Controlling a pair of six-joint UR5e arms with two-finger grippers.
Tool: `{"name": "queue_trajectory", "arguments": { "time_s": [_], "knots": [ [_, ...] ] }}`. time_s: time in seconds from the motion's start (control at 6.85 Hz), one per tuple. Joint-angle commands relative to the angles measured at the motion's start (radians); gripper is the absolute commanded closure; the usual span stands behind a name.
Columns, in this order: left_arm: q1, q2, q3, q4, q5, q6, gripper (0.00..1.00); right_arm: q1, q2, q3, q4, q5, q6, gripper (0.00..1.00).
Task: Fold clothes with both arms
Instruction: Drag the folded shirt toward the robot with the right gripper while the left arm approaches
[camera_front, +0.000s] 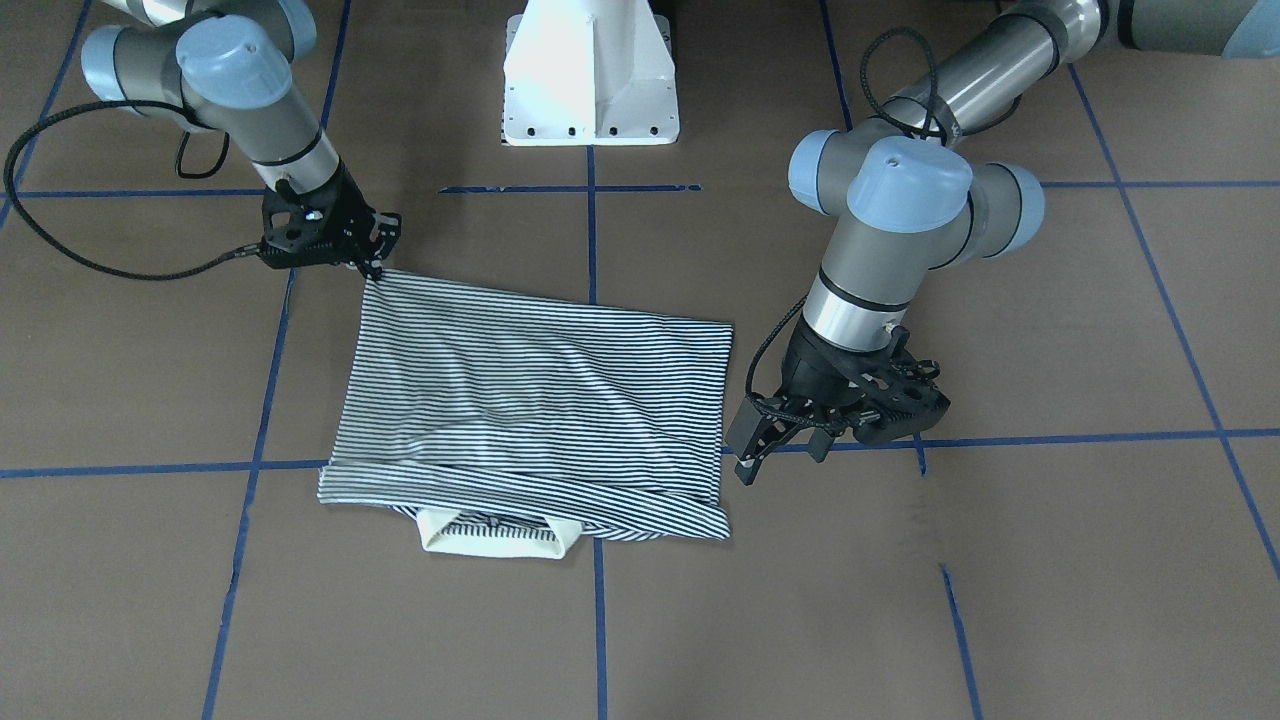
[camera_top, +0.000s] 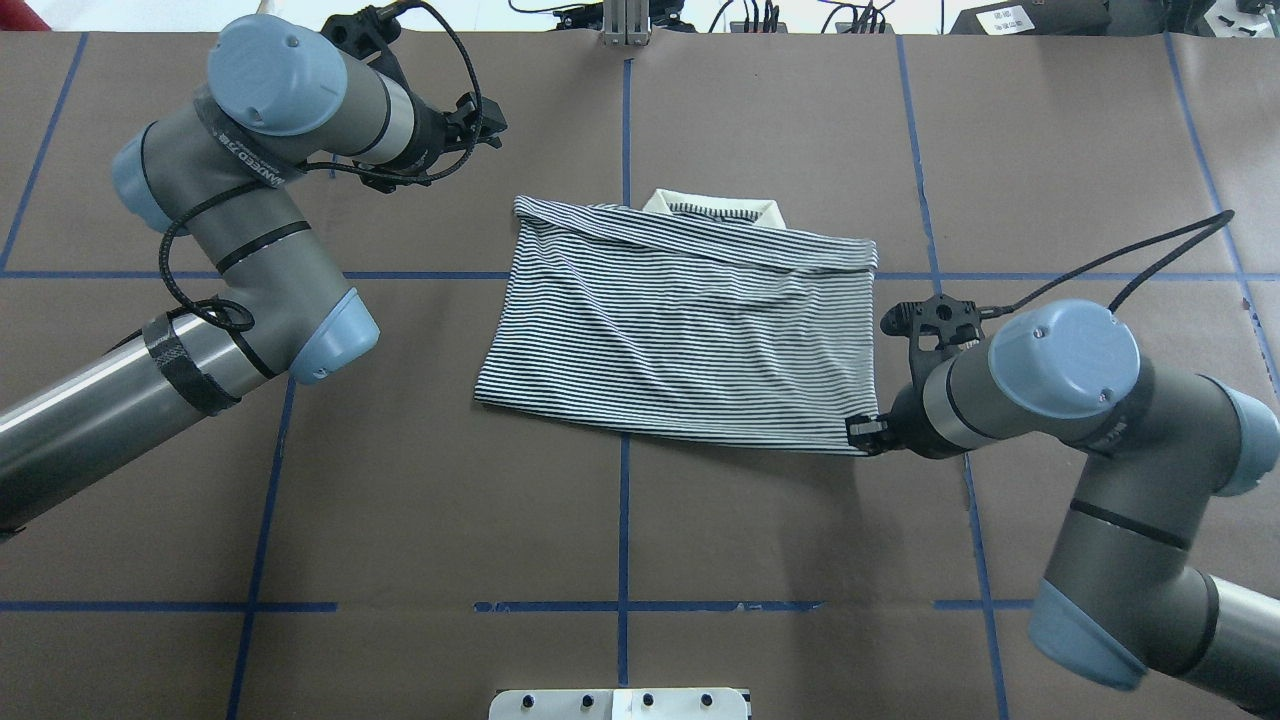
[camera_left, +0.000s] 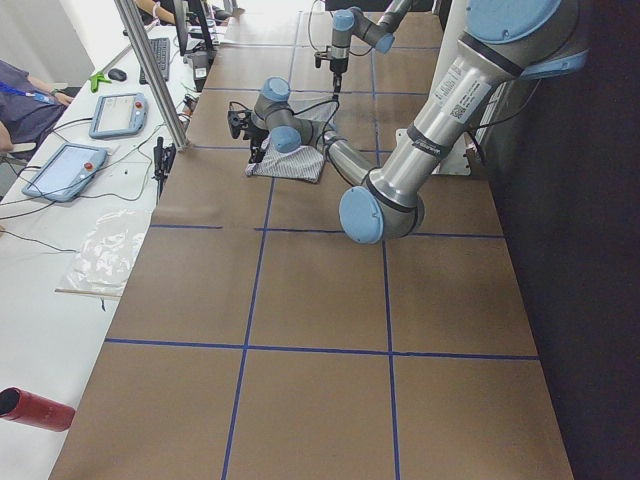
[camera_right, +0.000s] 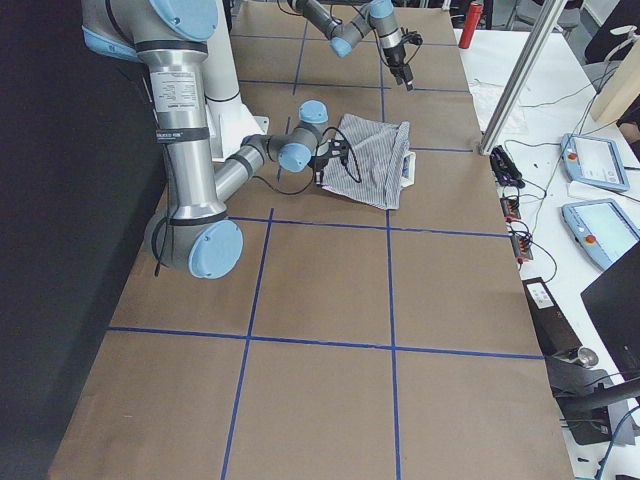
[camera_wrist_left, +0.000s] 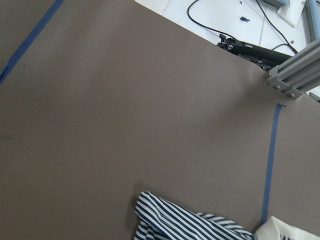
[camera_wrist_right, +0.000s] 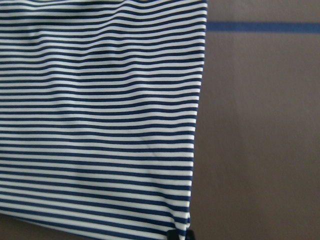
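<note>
The bench (camera_top: 400, 500) is covered in matt brown sheeting, marked into large squares by blue tape lines (camera_top: 623, 520). A white pedestal (camera_front: 590, 70) stands at its robot-side edge. Beyond the far edge is a slotted aluminium post (camera_wrist_left: 295, 75). The white side table (camera_left: 60, 240) along that edge carries two handheld tablets (camera_left: 65, 170) and a keyboard (camera_left: 160, 60), and a red cylinder (camera_left: 30, 408) lies at its near end. The polo shirt (camera_top: 680, 320) lies near the middle of the bench, across two crossing tape lines. It is folded into a rough, slightly skewed rectangle of thin navy-and-white stripes. The cloth is soft and creased, with a rolled fold along its far edge. From under that edge the plain cream collar (camera_top: 712, 207) pokes out flat. The right end effector (camera_front: 372, 262) is low at the shirt's near corner on the robot's right, its black fingers pinched narrow on the striped hem. In the right wrist view a dark fingertip (camera_wrist_right: 180, 235) shows just at that edge. The left end effector (camera_front: 770, 445) hangs over the bench beside the shirt's opposite side, apart from the cloth, its fingers spread and holding nothing. Its wrist view takes in bare sheeting, the shirt's far corner, the aluminium post and part of the white side table. A braided black cable (camera_front: 100, 255) loops from each grey arm over the bench.
</note>
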Motion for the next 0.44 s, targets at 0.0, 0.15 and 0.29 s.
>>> {"name": "queue_trajectory", "arguments": {
  "time_s": [0.0, 0.15, 0.29],
  "knots": [
    [0.015, 0.013, -0.013, 0.0, 0.0, -0.002, 0.0, -0.177, -0.167, 0.179, -0.055, -0.001, 0.124, 1.0],
    [0.03, 0.013, -0.024, 0.0, 0.0, -0.011, 0.0, -0.249, -0.198, 0.207, -0.055, -0.001, 0.176, 1.0],
    [0.041, 0.013, -0.032, 0.002, 0.002, -0.03, 0.0, -0.314, -0.197, 0.21, -0.054, -0.008, 0.239, 1.0]
  ]
}}
